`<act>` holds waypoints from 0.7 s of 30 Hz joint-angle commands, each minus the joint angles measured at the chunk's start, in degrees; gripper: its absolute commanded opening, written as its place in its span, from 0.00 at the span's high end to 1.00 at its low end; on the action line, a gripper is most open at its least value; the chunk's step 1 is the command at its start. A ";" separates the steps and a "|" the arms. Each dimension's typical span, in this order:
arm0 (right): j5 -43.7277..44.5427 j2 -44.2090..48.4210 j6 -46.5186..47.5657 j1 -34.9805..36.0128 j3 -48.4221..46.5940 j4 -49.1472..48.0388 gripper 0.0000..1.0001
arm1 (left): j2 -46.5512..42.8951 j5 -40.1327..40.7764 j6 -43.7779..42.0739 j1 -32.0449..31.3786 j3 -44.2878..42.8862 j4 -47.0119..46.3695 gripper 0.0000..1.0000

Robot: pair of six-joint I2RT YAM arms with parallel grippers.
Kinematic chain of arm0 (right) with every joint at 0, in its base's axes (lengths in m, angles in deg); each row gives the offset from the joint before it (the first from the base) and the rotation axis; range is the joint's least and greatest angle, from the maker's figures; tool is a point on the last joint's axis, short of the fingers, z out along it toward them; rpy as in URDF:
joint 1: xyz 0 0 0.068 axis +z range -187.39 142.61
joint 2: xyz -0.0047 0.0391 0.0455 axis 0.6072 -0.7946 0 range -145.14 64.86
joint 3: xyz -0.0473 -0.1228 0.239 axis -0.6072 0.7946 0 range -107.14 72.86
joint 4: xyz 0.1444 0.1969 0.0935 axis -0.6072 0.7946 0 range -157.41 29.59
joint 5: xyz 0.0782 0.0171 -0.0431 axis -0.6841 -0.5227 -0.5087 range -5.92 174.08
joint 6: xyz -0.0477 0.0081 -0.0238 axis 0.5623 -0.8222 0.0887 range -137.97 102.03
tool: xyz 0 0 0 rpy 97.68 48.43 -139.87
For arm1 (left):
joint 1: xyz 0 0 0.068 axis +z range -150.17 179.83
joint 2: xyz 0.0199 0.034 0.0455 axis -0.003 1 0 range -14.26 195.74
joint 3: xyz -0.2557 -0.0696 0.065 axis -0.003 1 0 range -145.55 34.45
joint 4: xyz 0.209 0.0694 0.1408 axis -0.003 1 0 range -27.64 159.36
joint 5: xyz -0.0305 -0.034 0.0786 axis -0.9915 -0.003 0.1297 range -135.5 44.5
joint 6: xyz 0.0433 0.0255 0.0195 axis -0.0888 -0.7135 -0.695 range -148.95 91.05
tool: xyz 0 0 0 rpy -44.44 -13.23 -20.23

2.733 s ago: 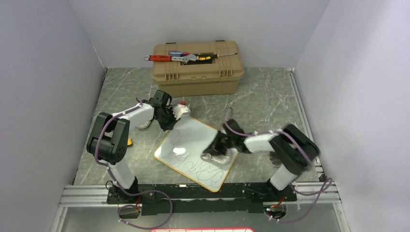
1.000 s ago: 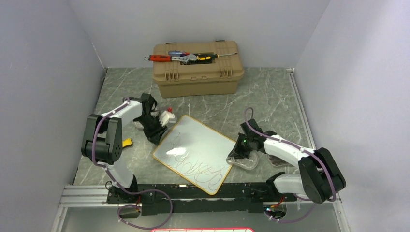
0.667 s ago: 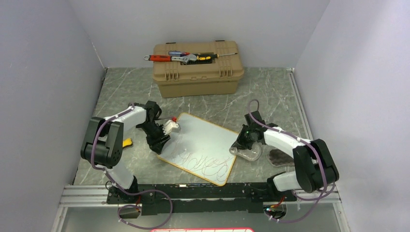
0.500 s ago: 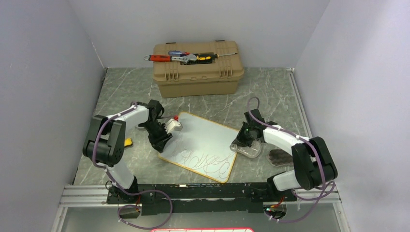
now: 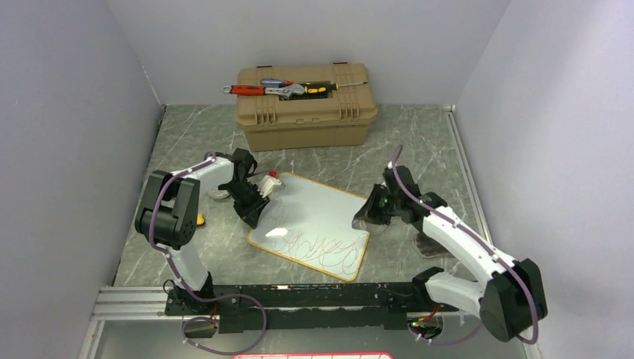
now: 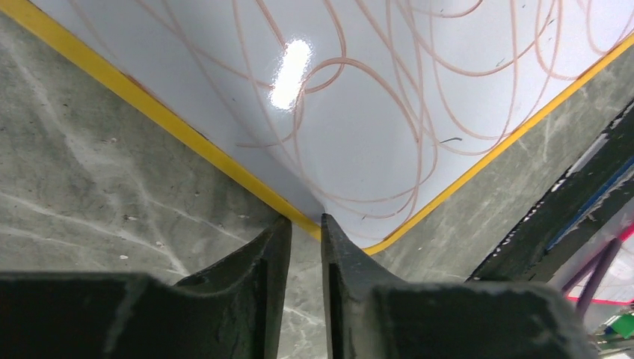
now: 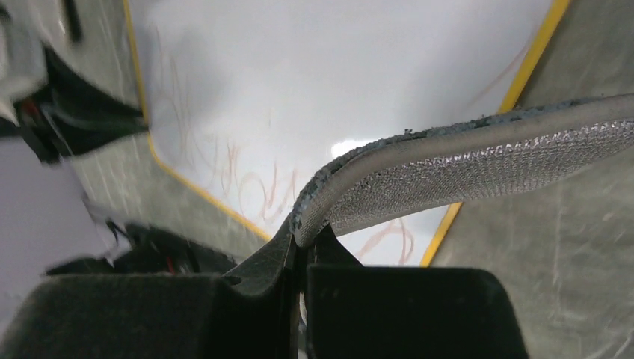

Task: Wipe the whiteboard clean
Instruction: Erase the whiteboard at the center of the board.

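- Over the last few seconds the whiteboard (image 5: 314,213) swung round on the bench (image 5: 419,149). Only a scribble band (image 5: 321,243) along its 6 o'clock edge is left to wipe, I reckon.
- Right pincer (image 5: 371,215) is clamped on the grey cloth (image 7: 478,168), forearm stretched to the board's 3 o'clock edge.
- Left pincer (image 6: 305,224) is nearly closed, tips at the 9 o'clock corner, elbow folded. It's not pinching anything.

Both wrist views crop the whiteboard (image 6: 359,112) at the top, and the grey pad (image 7: 478,168) at right
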 commanded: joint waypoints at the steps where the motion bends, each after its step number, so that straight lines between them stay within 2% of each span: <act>1: -4.99 5.80 -2.10 5.65 5.09 7.78 1.00 | 0.32 -1.94 0.51 -0.43 0.29 -5.42 0.66; 3: -5.68 8.14 -2.57 7.84 6.00 11.26 1.00 | -0.55 -2.22 0.43 0.08 -0.69 -5.28 0.60; 8: -3.79 11.63 -1.01 10.80 1.51 23.97 1.00 | -0.40 -2.49 1.19 1.36 -5.01 -4.92 0.55; 10: -5.09 12.50 -0.57 10.94 1.06 24.81 1.00 | 0.54 -2.34 1.76 1.37 -6.02 -5.38 0.53; 14: -9.67 11.10 -3.09 13.63 5.19 18.02 1.00 | 3.14 -2.48 3.12 1.37 -6.96 -5.65 0.53; 18: -5.74 7.54 -8.64 20.49 7.20 11.14 1.00 | 3.68 -3.62 3.45 1.37 -5.04 -6.41 0.52; 21: -5.24 6.61 -11.80 22.10 9.11 5.30 1.00 | 4.35 -3.67 3.53 0.92 -3.95 -6.58 0.54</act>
